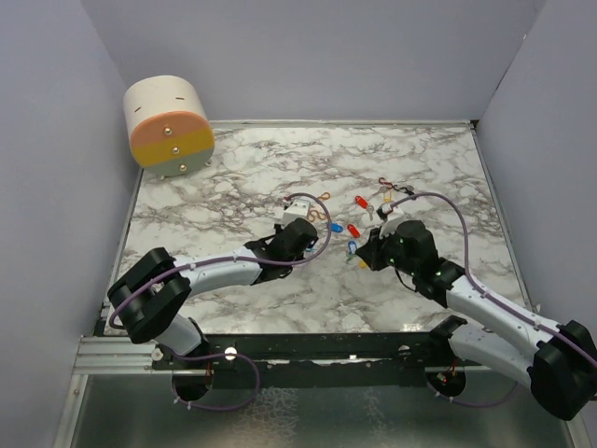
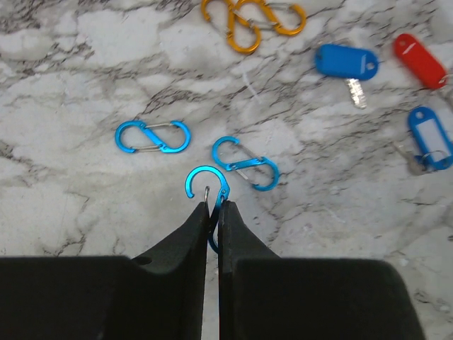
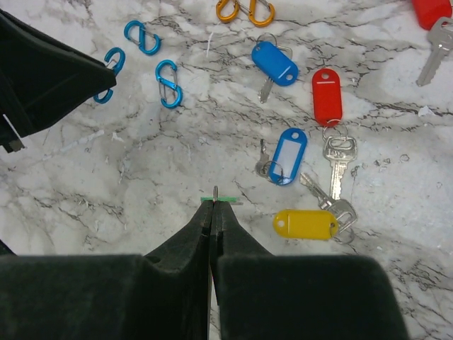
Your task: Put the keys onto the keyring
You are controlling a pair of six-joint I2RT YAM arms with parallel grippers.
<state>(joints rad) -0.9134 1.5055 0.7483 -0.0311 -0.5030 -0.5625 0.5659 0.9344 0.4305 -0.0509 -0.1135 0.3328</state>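
From where I stand I count three blue clips (image 2: 152,137), three orange clips (image 2: 230,25), two blue-tagged keys (image 3: 274,62), two red-tagged keys (image 3: 327,95), two yellow tags (image 3: 306,224), one green tag (image 3: 219,200) seen edge-on, and one round box (image 1: 170,126).

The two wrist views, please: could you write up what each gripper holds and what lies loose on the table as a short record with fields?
left gripper: shut on a blue clip
right gripper: shut on a thin green item, edge-on
loose blue clips: two, apart
orange clips: three, two side by side
also loose: blue-tagged key, red-tagged key, two yellow tags, key on a blue-framed clear tag
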